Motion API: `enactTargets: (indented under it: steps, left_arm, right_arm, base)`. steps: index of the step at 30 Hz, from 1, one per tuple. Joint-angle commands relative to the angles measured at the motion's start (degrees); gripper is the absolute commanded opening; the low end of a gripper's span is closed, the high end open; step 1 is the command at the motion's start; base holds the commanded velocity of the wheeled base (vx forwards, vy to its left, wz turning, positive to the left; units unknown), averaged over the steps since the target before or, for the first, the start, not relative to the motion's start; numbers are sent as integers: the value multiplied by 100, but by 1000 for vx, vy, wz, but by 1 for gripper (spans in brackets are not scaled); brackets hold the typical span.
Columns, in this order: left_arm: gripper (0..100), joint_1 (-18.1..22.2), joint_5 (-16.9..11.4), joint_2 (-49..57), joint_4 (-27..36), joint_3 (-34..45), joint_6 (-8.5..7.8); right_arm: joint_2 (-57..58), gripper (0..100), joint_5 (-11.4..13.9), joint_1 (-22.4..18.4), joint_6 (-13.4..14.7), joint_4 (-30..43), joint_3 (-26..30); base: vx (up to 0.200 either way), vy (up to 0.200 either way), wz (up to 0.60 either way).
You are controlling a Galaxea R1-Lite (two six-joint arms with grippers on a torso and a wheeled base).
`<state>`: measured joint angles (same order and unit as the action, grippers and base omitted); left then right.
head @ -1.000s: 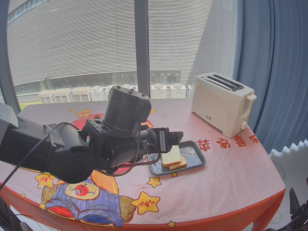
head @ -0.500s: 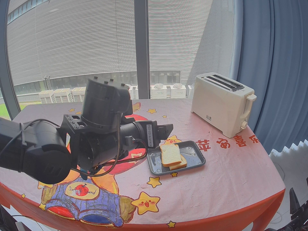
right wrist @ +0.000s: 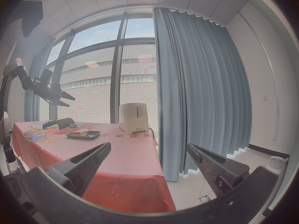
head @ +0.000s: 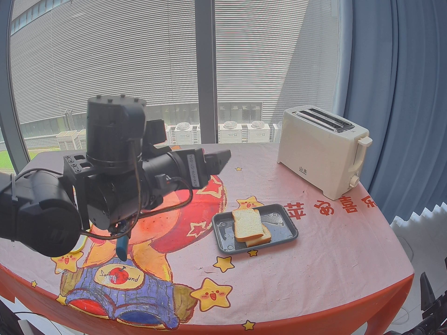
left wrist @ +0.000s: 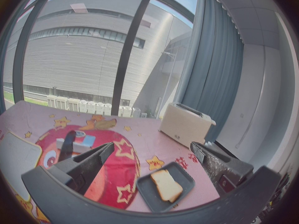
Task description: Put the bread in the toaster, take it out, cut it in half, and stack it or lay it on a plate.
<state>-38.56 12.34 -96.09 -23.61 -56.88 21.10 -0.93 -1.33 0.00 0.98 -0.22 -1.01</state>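
The rectangular table [head: 326, 266] carries a pink cloth with cartoon stars. A cream toaster [head: 321, 150] with two slots stands near its far right edge, lever end facing the right edge.

The left gripper [left wrist: 151, 147] hangs in the air above the table's left half, up and to the left of the tray and well apart from it. Its jaws are spread wide, holding nothing and touching nothing. The right gripper [right wrist: 149, 147] sits off the table beyond its right edge, jaws likewise spread wide and empty.

A dark grey tray [head: 284, 229] lies about mid-table, between the toaster and the near edge. In the tray's left part lies the bread [head: 247, 224]: two pale slices with light brown crusts. They lie flat, the upper one overlapping the lower, whose corner shows at the tray's near side.
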Motion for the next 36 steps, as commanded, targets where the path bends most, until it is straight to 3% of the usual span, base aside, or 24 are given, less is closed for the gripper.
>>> enactTargets:
  steps: [1, 4, 6, 21, 31, 36]
  left_arm:
    - [100, 349, -12, 55, -416, 318, -247]
    - [100, 701, -3, 143, -996, 538, -563]
    - [100, 797, -12, 231, -1128, 617, -686]
    - [100, 1694, -38, 1303, -1436, 1478, -1469]
    - [100, 1870, -47, 1892, -1444, 2120, -1513]
    - [100, 2221, -47, 2076, -1444, 2331, -1530]
  right_arm:
    - [93, 100, 1, -9, -1, -4, 101]
    - [93, 100, 1, 0, -1, -4, 92]
    - [93, 100, 1, 0, -1, -4, 101]
    - [93, 100, 1, -9, -1, 4, 101]
    - [93, 100, 1, -9, -1, -4, 101]
    - [93, 100, 1, 0, -1, -4, 101]
  base:
    - [0, 0, 0]
    - [0, 0, 0]
    - [0, 0, 0]
    - [0, 0, 0]
    - [0, 0, 0]
    - [0, 0, 0]
